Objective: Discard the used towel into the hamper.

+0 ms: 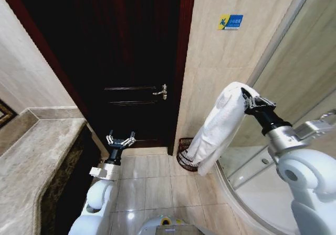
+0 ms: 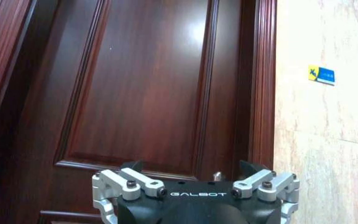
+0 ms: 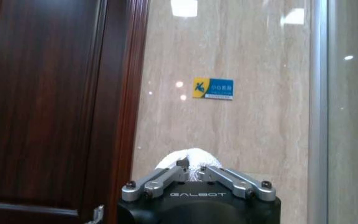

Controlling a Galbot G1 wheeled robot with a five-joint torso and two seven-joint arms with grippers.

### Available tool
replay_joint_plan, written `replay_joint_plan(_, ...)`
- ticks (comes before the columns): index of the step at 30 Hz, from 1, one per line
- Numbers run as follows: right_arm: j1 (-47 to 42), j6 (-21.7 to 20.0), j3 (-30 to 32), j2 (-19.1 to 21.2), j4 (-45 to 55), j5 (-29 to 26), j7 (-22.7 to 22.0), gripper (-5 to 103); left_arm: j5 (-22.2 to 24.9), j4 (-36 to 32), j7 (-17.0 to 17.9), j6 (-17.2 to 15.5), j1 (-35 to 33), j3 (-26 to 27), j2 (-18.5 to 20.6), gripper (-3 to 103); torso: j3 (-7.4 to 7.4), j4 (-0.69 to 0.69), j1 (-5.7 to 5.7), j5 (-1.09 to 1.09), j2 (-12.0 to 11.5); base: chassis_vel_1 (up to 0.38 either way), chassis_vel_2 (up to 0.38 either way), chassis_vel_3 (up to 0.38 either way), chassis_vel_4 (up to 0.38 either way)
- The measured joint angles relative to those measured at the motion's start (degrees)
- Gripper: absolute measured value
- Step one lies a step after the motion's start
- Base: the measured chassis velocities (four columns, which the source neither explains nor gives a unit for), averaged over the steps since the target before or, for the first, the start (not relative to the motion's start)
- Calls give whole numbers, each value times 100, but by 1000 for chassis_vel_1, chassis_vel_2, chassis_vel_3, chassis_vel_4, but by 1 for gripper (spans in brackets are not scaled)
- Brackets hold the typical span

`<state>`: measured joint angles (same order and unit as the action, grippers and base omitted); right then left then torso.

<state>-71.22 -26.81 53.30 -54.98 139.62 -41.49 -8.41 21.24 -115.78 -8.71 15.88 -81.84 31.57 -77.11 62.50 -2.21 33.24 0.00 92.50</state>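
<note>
A white towel (image 1: 219, 126) hangs long from my right gripper (image 1: 244, 98), which is shut on its top end, raised at the right in front of the tiled wall. In the right wrist view the towel (image 3: 190, 161) bulges out between the closed fingers. The towel's lower end hangs just above the rim of the hamper (image 1: 185, 153), a small dark reddish-brown ribbed basket on the floor in the corner beside the door frame. My left gripper (image 1: 120, 139) is held low at the left, open and holding nothing, pointing at the door; the left wrist view shows its spread fingers (image 2: 128, 179).
A dark wooden door (image 1: 131, 61) with a metal handle (image 1: 161, 92) stands closed ahead. A marble counter (image 1: 31, 161) runs along the left. A curved glass shower enclosure (image 1: 294, 88) and its base (image 1: 252, 187) fill the right. A blue and yellow sign (image 1: 230, 21) is on the wall.
</note>
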Motion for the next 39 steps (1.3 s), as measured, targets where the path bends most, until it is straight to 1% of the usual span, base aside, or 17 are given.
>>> replay_joint_plan(11,39,23,-23,20,-54,41,19,1,1,17,-8,27,-10,3,-8,100,1,-1,5,1,-1,-115,108,105,-105)
replay_joint_plan(15,21,33,-5,7,-16,70,17,1,1,18,-12,31,-12,1,-13,100,1,0,5,-1,-1,-135,134,132,-126)
replay_joint_plan(17,21,36,-2,5,-3,81,9,1,-1,21,-14,36,-13,-1,-16,100,1,0,5,2,-1,-114,116,125,-105)
replay_joint_plan(19,22,52,6,5,24,104,-21,1,-5,24,-17,41,-24,-5,-26,100,2,-1,7,-1,-2,-97,104,80,-88)
replay_joint_plan(24,71,57,23,46,29,100,-132,1,-11,26,-23,46,-32,-6,-32,100,1,0,5,0,-2,-19,39,21,-19)
replay_joint_plan(27,212,92,19,132,-136,95,-167,1,-14,25,-26,48,-40,-6,-33,100,0,0,1,0,-1,0,0,0,0)
replay_joint_plan(29,395,192,-2,294,-416,104,-158,1,-24,17,-30,48,-46,-8,-38,100,1,0,1,2,-1,0,0,0,0)
replay_joint_plan(30,395,192,-2,294,-416,104,-158,1,-24,17,-30,48,-46,-8,-38,100,1,0,1,2,-1,0,0,0,0)
replay_joint_plan(33,612,407,-17,580,-941,98,-74,1,-93,25,-44,48,-23,-77,-56,100,1,0,1,1,-1,0,0,0,0)
replay_joint_plan(35,676,442,-35,644,-1066,82,-39,1,-107,27,-49,48,-27,-87,-69,100,1,0,2,1,-1,0,0,0,0)
replay_joint_plan(38,941,561,-103,876,-1520,-10,123,1,-164,28,-54,47,-41,-104,-125,100,1,-1,3,2,-1,0,0,0,0)
replay_joint_plan(39,941,561,-103,876,-1520,-10,123,1,-164,28,-54,47,-41,-104,-125,100,1,-1,3,2,-1,0,0,0,0)
